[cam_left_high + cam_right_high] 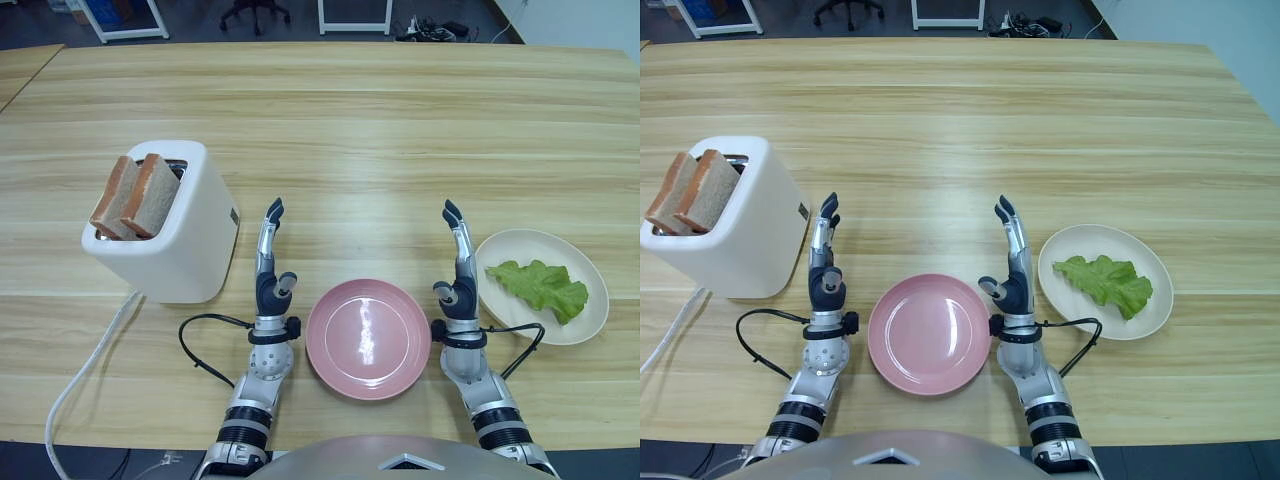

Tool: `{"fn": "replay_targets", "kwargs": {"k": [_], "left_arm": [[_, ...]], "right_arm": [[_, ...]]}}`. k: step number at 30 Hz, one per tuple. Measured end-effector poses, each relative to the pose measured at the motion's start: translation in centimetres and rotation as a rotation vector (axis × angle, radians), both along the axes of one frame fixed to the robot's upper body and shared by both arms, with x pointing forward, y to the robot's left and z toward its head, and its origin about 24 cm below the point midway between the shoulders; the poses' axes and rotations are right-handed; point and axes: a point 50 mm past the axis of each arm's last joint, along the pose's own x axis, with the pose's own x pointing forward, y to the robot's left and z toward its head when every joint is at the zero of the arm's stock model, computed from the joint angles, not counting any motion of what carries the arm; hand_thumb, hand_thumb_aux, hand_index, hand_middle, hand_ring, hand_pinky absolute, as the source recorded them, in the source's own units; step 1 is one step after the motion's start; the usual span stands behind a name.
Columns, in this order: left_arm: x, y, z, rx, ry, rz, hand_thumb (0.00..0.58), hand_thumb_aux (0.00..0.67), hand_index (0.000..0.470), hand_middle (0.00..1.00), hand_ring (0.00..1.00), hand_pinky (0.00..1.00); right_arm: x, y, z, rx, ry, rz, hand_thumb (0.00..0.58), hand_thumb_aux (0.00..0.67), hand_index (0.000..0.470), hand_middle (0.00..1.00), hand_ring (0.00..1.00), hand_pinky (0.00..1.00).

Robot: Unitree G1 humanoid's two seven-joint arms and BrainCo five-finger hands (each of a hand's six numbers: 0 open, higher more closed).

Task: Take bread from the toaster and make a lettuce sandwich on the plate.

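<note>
Bread sits in the toaster at frame left; our left hand and right hand flank the plate, fingers straight, holding nothing (lettuce waits right). Tugging a slice could tip the toaster.

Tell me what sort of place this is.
Probably an office or lab staged for a kitchen task, not a real kitchen: a long wooden table, a wheeled office chair base and loose cables on the floor behind, with a toaster set out.
</note>
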Motion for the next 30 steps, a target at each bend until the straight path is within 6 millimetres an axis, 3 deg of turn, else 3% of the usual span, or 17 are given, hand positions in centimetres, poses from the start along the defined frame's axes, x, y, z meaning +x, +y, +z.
{"fn": "replay_targets", "kwargs": {"k": [6, 14, 16, 19, 20, 23, 26, 30], "left_arm": [[0.1, -0.4, 1.3, -0.012, -0.011, -0.005, 0.000, 0.000, 0.000, 0.00, 0.00, 0.00], [0.1, -0.3, 1.4, -0.006, 0.018, 0.002, 0.000, 0.000, 0.000, 0.00, 0.00, 0.00], [-0.1, 1.6, 3.2, 0.115, -0.082, 0.044, 0.000, 0.000, 0.000, 0.00, 0.00, 0.00], [-0.4, 6.0, 6.9, 0.392, -0.245, 0.196, 0.000, 0.000, 0.000, 0.00, 0.00, 0.00], [-0.4, 8.5, 8.5, 0.521, -0.271, 0.284, 0.000, 0.000, 0.000, 0.00, 0.00, 0.00], [-1.1, 14.3, 10.8, 0.778, -0.180, 0.532, 0.000, 0.000, 0.000, 0.00, 0.00, 0.00], [-2.2, 18.0, 11.2, 0.965, -0.020, 0.674, 0.000, 0.000, 0.000, 0.00, 0.00, 0.00], [-2.7, 21.3, 12.0, 1.033, 0.104, 0.814, 0.000, 0.000, 0.000, 0.00, 0.00, 0.00]], "right_arm": [[0.6, -0.4, 0.8, 0.010, 0.009, -0.085, 0.000, 0.000, 0.000, 0.00, 0.00, 0.00], [0.9, -0.6, 1.1, -0.047, 0.007, -0.093, 0.000, 0.000, 0.000, 0.00, 0.00, 0.00], [0.9, -1.0, 1.2, -0.086, -0.002, -0.092, 0.000, 0.000, 0.000, 0.00, 0.00, 0.00], [0.9, -1.6, 1.3, -0.137, -0.007, -0.088, 0.000, 0.000, 0.000, 0.00, 0.00, 0.00], [0.9, -1.8, 1.4, -0.164, -0.012, -0.082, 0.000, 0.000, 0.000, 0.00, 0.00, 0.00], [0.9, -1.8, 1.6, -0.214, -0.023, -0.061, 0.000, 0.000, 0.000, 0.00, 0.00, 0.00], [0.9, -1.9, 1.5, -0.235, -0.016, -0.057, 0.000, 0.000, 0.000, 0.00, 0.00, 0.00], [0.9, -1.8, 1.4, -0.248, -0.008, -0.050, 0.000, 0.000, 0.000, 0.00, 0.00, 0.00]]}}
